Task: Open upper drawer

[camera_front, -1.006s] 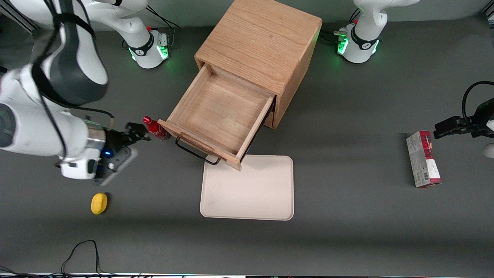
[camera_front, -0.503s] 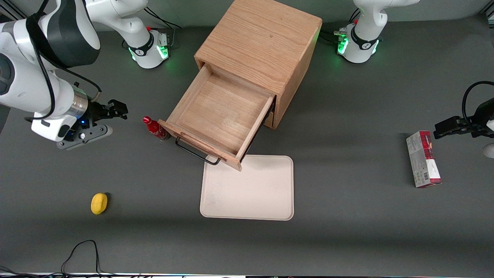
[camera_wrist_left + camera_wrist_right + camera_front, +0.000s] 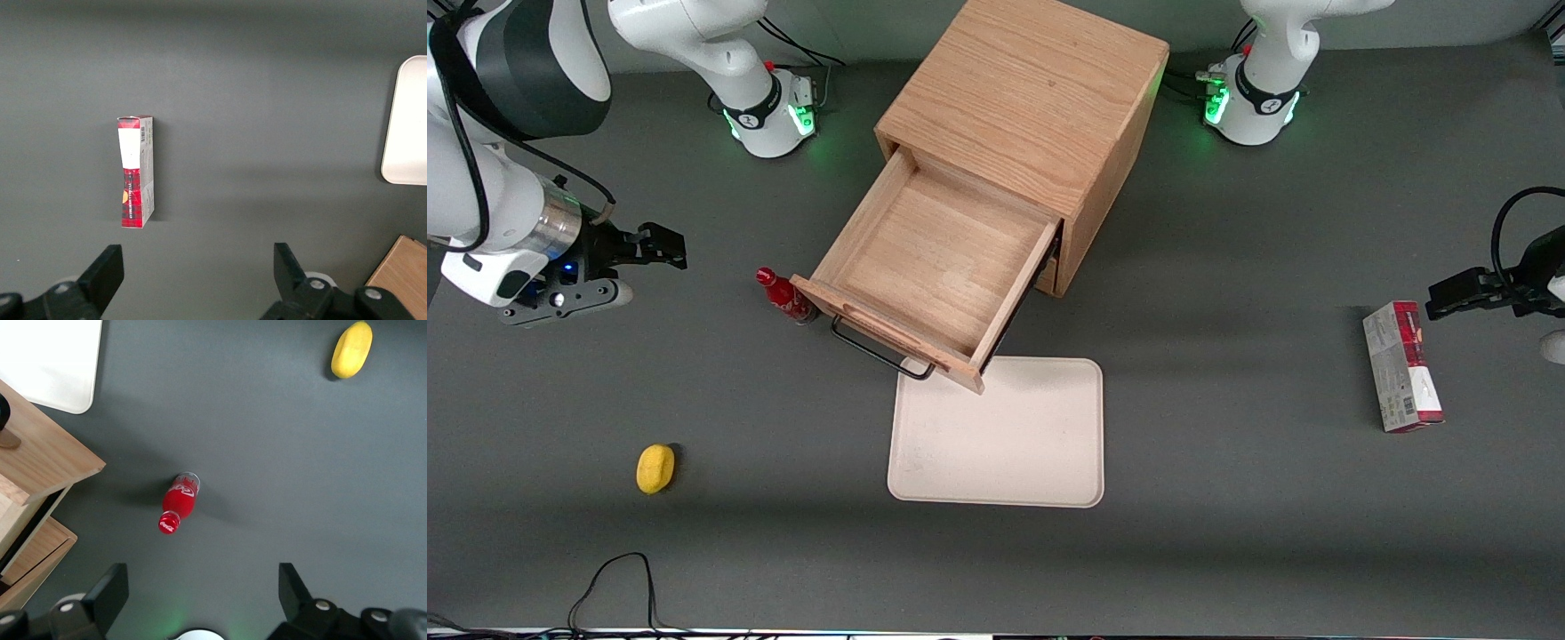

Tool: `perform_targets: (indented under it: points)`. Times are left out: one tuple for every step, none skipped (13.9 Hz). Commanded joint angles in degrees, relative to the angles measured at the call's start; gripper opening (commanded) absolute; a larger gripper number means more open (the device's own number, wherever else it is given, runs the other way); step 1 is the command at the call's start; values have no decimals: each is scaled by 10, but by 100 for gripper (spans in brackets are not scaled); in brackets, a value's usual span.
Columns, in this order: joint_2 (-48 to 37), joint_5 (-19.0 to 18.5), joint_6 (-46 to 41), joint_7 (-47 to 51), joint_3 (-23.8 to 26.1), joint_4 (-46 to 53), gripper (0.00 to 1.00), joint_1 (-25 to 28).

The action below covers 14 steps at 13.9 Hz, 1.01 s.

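1. Since the earlier frame, gripper [image 3: 660,247] has retreated farther from the drawer [image 3: 938,267] toward the working arm's end of the table, hanging above bare tabletop.
2. Fingers spread apart, holding nothing.
3. Drawer pulled well out of the cabinet [image 3: 1023,107]; its long axis runs diagonally, front panel and black handle [image 3: 876,348] pointing toward the front camera and the working arm's end.
4. Drawer's front corner overhangs the tray [image 3: 1000,436].
5. Red bottle [image 3: 784,297] stands just beside the drawer front; lemon [image 3: 655,468] lies well apart, nearer the camera.
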Motion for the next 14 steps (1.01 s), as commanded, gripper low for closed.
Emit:
perform_targets:
  points:
    - [-17,3,26,14,0,-21,100,6]
    - [-27,7,38,16,4,-29,100,-4]
    - [-46,20,56,14,16,-52,100,-36]
    - [-76,26,83,13,49,-86,100,-62]
    - [-99,28,103,3,74,-116,100,-101]
    - [-107,31,104,-30,100,-120,100,-134]
    - [-107,44,99,-43,125,-115,100,-159]
    - [-105,47,98,-40,132,-112,100,-162]
    - [-101,47,93,-29,131,-109,100,-159]
    - [-94,47,85,-24,126,-95,100,-148]
    - [-78,47,71,-20,110,-75,100,-129]
    - [-61,45,52,-15,87,-50,100,-102]
    - [-48,45,30,-16,62,-33,100,-81]
    - [-39,45,20,-16,52,-20,100,-73]
